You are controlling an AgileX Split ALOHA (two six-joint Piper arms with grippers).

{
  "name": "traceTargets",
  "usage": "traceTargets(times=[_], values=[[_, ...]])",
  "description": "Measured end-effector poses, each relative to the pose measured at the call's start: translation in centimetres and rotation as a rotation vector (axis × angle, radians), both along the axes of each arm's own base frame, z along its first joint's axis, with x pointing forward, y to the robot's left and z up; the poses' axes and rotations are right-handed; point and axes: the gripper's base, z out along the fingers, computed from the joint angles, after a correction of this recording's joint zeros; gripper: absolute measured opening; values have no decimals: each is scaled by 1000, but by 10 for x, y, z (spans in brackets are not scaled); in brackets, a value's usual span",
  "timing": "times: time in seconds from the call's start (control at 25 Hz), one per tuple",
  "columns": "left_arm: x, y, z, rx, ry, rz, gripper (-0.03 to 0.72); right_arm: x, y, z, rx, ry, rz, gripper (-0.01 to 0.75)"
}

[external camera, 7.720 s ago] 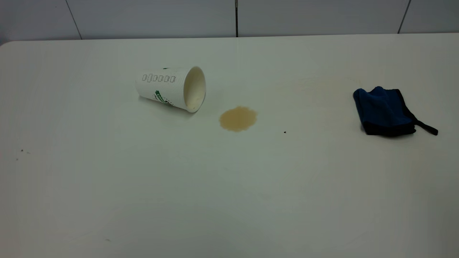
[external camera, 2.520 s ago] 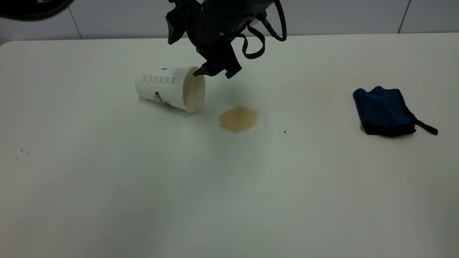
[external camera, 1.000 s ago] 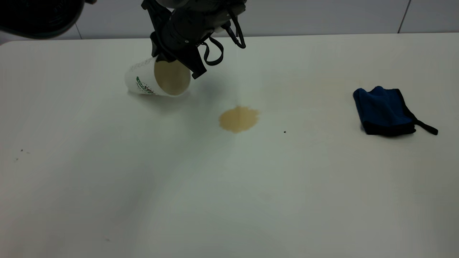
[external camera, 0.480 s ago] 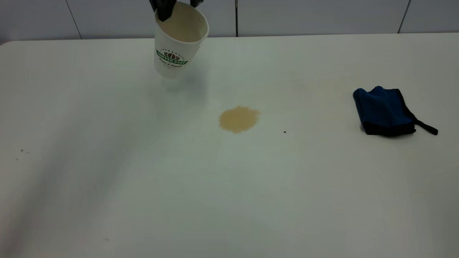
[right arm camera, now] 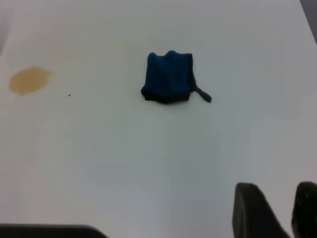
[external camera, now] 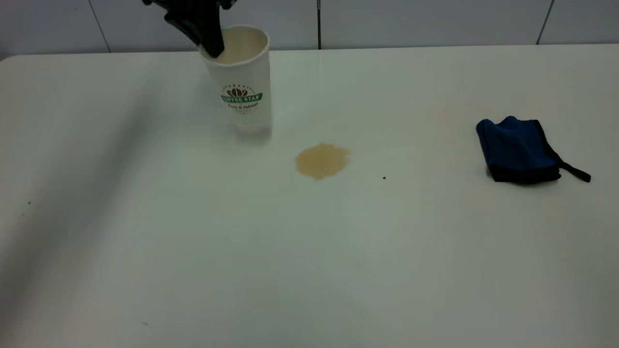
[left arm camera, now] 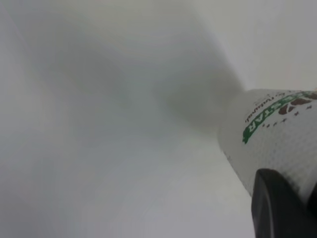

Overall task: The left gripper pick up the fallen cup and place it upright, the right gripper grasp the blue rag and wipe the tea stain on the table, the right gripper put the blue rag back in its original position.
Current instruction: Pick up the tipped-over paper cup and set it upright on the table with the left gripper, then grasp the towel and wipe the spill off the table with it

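Note:
The cup (external camera: 242, 82) is upright at the far left-centre of the table (external camera: 309, 251), its green logo facing the camera and its base at or just above the surface. My left gripper (external camera: 213, 47) comes down from the top edge and is shut on the cup's left rim. In the left wrist view one black finger (left arm camera: 277, 208) presses on the cup wall (left arm camera: 277, 134). The tea stain (external camera: 322, 160) lies right of the cup and in front of it. The blue rag (external camera: 517, 151) lies at the far right. My right gripper (right arm camera: 278, 194) hovers away from the rag (right arm camera: 168, 77), fingers slightly apart and empty.
A tiny black speck (external camera: 384, 178) lies right of the stain. A grey panelled wall (external camera: 435, 21) runs behind the table's far edge. The stain also shows in the right wrist view (right arm camera: 29, 80).
The left gripper took the fallen cup by its rim, lifted and turned it upright, and has now lowered it and shifted it a little right. Rag and stain have not moved.

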Motion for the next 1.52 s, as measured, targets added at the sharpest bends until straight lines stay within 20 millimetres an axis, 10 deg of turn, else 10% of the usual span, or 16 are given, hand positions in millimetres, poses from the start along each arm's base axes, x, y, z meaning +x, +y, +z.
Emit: traceTargets(times=[0.56, 0.88, 1.12, 1.52], values=[[3, 0, -34, -49, 33, 10, 84, 0, 0, 0, 0, 0, 0, 238], [4, -2, -28, -72, 19, 17, 583, 0, 0, 0, 0, 0, 0, 238], [-2, -2, 30, -87, -31, -4, 708, 0, 0, 0, 0, 0, 0, 238], [-30, 11, 156, -45, -224, -3, 463, 0, 0, 0, 0, 0, 0, 238]])
